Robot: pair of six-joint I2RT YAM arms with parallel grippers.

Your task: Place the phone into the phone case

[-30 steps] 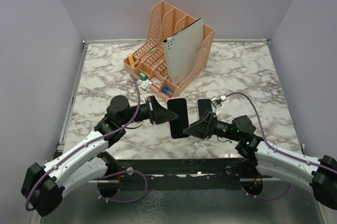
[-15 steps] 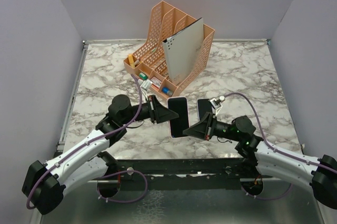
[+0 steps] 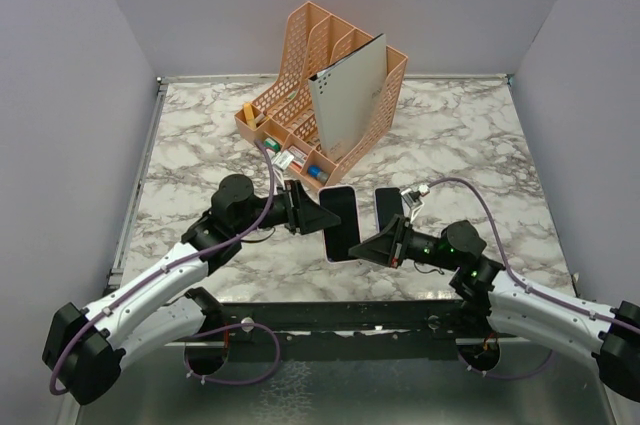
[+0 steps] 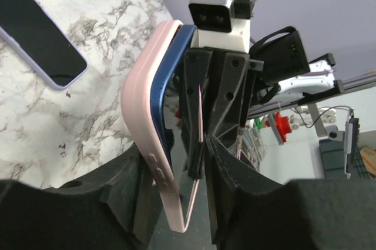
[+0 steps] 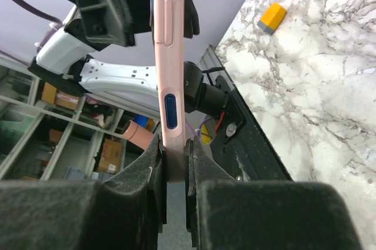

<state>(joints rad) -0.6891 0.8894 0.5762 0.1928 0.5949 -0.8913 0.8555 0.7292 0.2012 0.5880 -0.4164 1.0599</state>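
Main risk: phone (image 4: 166,85) was only part-seated; its upper end stood proud of the pink case (image 4: 144,115) in a wedge, lower end tucked in. Any twist or jolt from here could pop it back out, and it was held in the air, so it would drop onto the table (image 3: 470,135).

Second risk: right gripper (image 5: 174,156) was clamped across the thickness of the case just at its edge, beside the buttons; small contact, so if the left let go fully the case could pivot in that pinch or slip out of it.

Third: the grippers were on opposite long edges of the case, their fingers apart from each other; a push to seat the phone could land on the case lip instead of the phone.

Left gripper (image 3: 312,217): jaws part-way apart, one either side of case and phone; one finger looked to be against the case back; cannot tell whether it had a real grip.

Position: case and phone were off the table, roughly flat, screen up, just in front of the organizer (image 3: 330,75) on the near side; left gripper came in from the organizer's near-left, right gripper from its near-right, meeting at the case. A second phone (image 3: 388,207) lay flat on the table, near-right of the organizer, beside the held case and not touched.
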